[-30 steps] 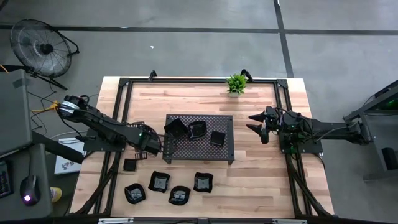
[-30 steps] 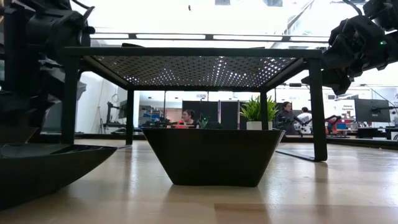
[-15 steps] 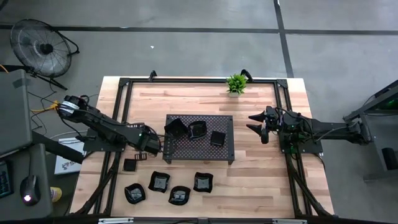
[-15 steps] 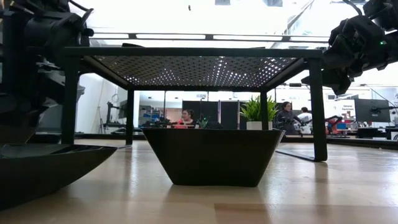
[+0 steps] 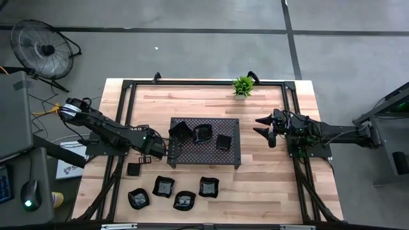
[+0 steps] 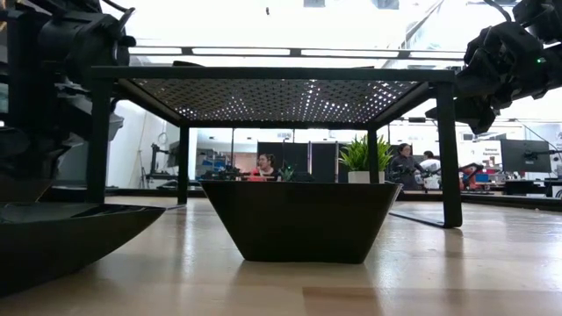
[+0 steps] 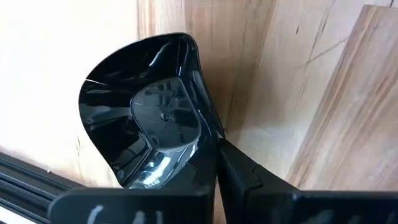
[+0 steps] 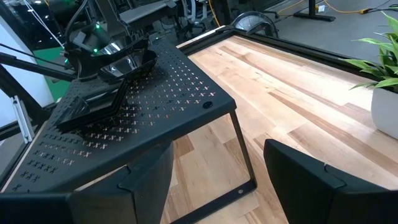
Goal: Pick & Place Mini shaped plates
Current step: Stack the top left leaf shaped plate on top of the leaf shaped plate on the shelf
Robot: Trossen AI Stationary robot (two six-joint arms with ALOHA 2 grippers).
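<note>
My left gripper (image 5: 167, 142) is shut on the rim of a glossy black mini plate (image 5: 180, 131) and holds it tilted at the left end of the perforated tray (image 5: 231, 153). The left wrist view shows this plate (image 7: 149, 118) pinched by my fingers (image 7: 242, 177) over the wood. Three more plates (image 5: 203, 133) (image 5: 223, 142) lie on the tray. Several plates lie on the table in front of it, such as one (image 5: 164, 187) and another (image 5: 208, 187). My right gripper (image 5: 263, 128) is open and empty to the right of the tray.
A small green plant (image 5: 242, 85) stands at the back of the table. A black frame (image 5: 128, 89) runs around the table. The tray stands on legs (image 6: 450, 149), with a dish (image 6: 301, 219) in front of it. People sit in the room behind.
The left gripper has just closed on the plate. The right arm has not moved.
</note>
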